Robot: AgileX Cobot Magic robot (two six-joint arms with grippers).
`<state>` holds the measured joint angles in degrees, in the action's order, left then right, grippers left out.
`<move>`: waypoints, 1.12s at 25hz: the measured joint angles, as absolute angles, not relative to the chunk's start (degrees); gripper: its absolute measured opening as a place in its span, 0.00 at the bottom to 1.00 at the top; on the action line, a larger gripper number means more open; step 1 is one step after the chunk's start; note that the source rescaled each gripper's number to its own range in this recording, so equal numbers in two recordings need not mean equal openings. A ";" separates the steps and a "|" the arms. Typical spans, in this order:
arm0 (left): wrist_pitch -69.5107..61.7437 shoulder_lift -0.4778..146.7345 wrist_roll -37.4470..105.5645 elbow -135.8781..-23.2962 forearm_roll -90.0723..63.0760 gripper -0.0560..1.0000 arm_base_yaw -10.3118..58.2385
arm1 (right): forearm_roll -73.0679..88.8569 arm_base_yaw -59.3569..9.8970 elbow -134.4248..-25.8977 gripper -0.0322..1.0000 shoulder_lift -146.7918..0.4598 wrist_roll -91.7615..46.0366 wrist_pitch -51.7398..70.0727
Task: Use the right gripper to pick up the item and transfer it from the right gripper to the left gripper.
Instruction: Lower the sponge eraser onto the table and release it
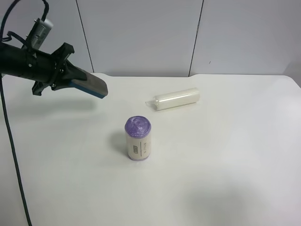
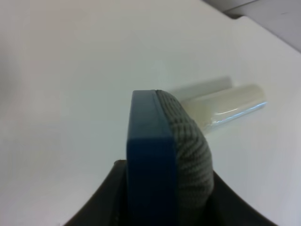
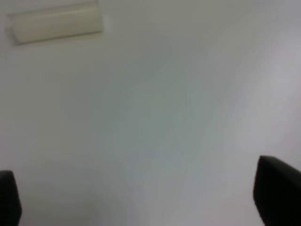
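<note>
slippage is the risk: the left gripper (image 2: pixel 164 197), clamped on the item (image 2: pixel 164 150) high above the surface (image 1: pixel 225 165), pinches one end only, while the right gripper (image 3: pixel 141 197) gapes empty.

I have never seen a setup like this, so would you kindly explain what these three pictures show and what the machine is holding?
This is a robot with two arms, each ending in a gripper. One picture comes from a camera mounted high above a white table; the other two come from cameras on the wrists. On the table stand a purple-topped cylinder and, lying on its side, a white tube. The left gripper is shut on the item, a flat block with a grey felt face and a blue back, held in the air. The right gripper is open and holds nothing; only its two dark fingertips show.
</note>
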<state>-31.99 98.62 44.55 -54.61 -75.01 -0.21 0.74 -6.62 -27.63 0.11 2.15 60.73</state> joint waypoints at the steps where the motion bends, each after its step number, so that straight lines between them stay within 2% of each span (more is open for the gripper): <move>1: -31.99 99.36 45.82 -54.66 -74.56 0.05 -0.21 | 0.74 -6.62 -27.63 0.99 0.11 2.15 60.73; 11: -31.56 102.37 50.03 -54.66 -68.19 0.05 -0.21 | 0.74 -6.62 -27.63 0.99 0.11 2.15 60.73; 23: -28.48 102.37 49.53 -54.66 -52.83 0.06 -0.21 | 0.74 -6.62 -27.63 1.00 0.11 2.15 60.73; 24: -28.41 102.37 49.40 -54.66 -52.71 0.12 -0.21 | 0.74 -6.62 -27.63 1.00 0.11 2.15 60.73; 25: -28.35 102.37 49.29 -54.66 -52.64 0.24 -0.21 | 0.74 -6.62 -27.63 1.00 0.11 2.15 60.73; 26: -28.08 102.37 48.87 -54.66 -52.62 0.40 -0.21 | 0.74 -6.62 -27.63 1.00 0.11 2.15 60.73; 27: -27.52 102.37 48.23 -54.66 -52.57 0.62 -0.21 | 0.74 -6.62 -27.63 1.00 0.11 2.15 60.73; 28: -26.88 102.37 47.97 -54.66 -52.57 0.78 -0.21 | 0.74 -6.62 -27.63 1.00 0.11 2.15 60.73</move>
